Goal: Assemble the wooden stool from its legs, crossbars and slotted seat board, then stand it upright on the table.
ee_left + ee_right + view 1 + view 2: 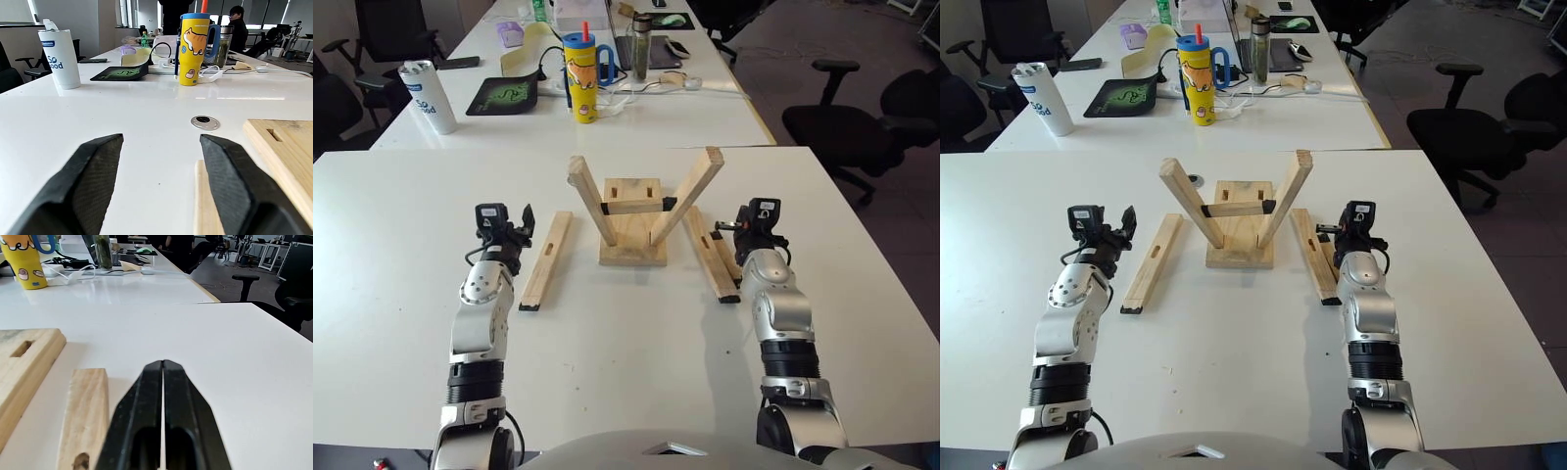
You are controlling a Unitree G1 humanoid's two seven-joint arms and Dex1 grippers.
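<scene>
The seat board (632, 247) lies flat near the middle of the table (391, 255), a little toward its far edge, with its slots facing up so parts can drop in. Two legs (591, 201) already stand in it, splayed apart and tied by a crossbar (631, 207). My left gripper (161, 141) sits low with its jaws spread wide. It is just beside the loose leg (546, 259) lying left of the board, pointing forward above the table. My right gripper (163, 363) has its jaws pressed together on nothing, beside the other loose leg (709, 253) toward the table's right edge. I judge the stool half built.
</scene>
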